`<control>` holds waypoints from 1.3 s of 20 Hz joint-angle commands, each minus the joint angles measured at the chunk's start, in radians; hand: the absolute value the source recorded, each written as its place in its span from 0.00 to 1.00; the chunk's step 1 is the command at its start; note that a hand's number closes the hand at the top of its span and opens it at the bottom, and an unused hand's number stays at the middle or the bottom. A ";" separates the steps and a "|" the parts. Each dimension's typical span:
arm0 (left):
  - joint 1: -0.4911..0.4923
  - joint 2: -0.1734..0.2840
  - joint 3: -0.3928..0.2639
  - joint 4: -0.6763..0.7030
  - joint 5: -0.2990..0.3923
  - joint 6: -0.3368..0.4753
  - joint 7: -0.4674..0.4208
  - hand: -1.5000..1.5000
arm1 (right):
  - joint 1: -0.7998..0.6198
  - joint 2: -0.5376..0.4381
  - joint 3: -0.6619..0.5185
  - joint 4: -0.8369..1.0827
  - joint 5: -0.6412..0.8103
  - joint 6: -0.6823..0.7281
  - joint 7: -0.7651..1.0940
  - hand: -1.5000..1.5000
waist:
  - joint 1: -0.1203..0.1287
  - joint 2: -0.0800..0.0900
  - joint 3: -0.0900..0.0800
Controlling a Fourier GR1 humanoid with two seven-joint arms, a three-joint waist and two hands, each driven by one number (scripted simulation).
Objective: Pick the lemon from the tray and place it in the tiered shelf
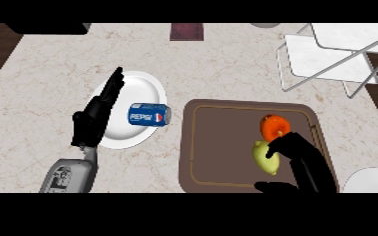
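Observation:
A yellow lemon (pixel 263 158) lies on the brown tray (pixel 221 145) at its right side, just below an orange fruit (pixel 274 126). My right hand (pixel 299 155) hangs over the lemon's right side, its fingers curved down and touching the lemon, its thumb (pixel 272 187) spread below; the fingers are not closed round the fruit. The white tiered shelf (pixel 332 57) stands at the back right of the counter. My left hand (pixel 100 111) rests open with straight fingers over the left edge of a white plate (pixel 144 92).
A blue Pepsi can (pixel 150 114) lies on its side on the white plate. A dark red object (pixel 187 31) sits at the counter's far edge. A white round thing (pixel 363 180) shows at the lower right corner.

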 commanded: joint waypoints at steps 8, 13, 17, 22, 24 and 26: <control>-0.004 0.010 -0.005 -0.020 0.006 -0.024 0.015 0.50 | -0.110 0.131 0.068 -0.005 0.195 0.373 0.673 1.00 | 0.037 0.016 0.013; 0.014 0.008 0.010 -0.020 -0.008 0.002 0.002 0.50 | -0.209 0.133 0.246 -0.092 0.083 0.337 0.934 1.00 | 0.016 0.011 0.017; 0.054 0.004 -0.010 -0.042 -0.003 -0.016 0.009 0.50 | -0.248 0.133 0.246 -0.184 -0.083 0.139 0.945 1.00 | 0.018 0.009 0.018; 0.015 -0.030 -0.016 -0.003 -0.023 0.014 -0.001 0.50 | -0.396 0.134 0.274 -0.376 0.003 0.219 1.156 1.00 | 0.007 0.011 0.016; 0.008 0.017 0.037 0.010 0.020 -0.031 -0.017 0.50 | -0.322 0.134 0.301 -0.479 0.065 0.216 1.177 1.00 | 0.001 0.010 0.016; 0.078 -0.020 -0.014 0.070 -0.045 0.010 -0.129 0.50 | -0.492 0.134 0.263 -0.490 0.075 0.280 1.313 1.00 | 0.006 0.012 0.015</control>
